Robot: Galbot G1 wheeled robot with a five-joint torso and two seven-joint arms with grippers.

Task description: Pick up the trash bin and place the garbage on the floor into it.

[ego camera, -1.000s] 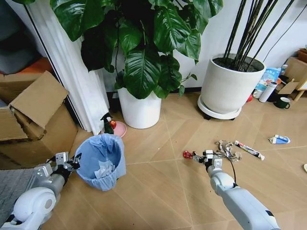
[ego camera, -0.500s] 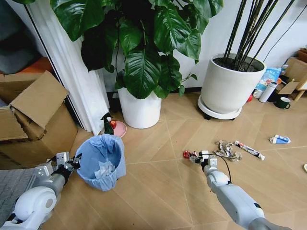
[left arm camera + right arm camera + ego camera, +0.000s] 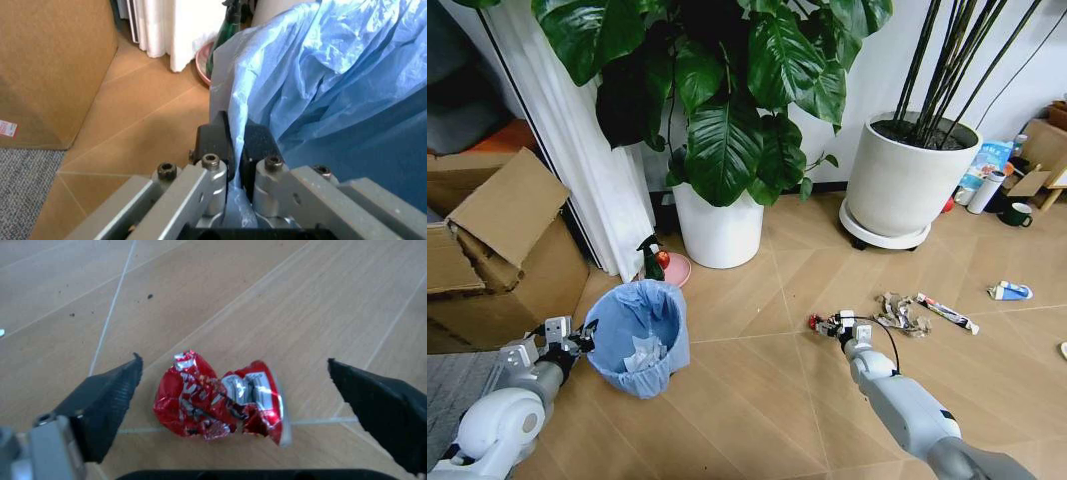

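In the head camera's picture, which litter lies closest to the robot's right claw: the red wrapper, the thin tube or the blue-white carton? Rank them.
From the right gripper, open:
1. Red wrapper, lying right at the fingertips.
2. Thin tube, farther to the robot's right, past the grey-brown wrappers.
3. Blue-white carton, farthest right, on the floor.

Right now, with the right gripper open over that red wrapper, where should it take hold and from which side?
Across the crumpled middle, coming in at a low slant from the right. The red wrapper lies flat on the floor with puffed folds, so a slanted approach from the side can grip it. The right gripper is open with one finger on either side of it; closing there should pinch the raised folds.
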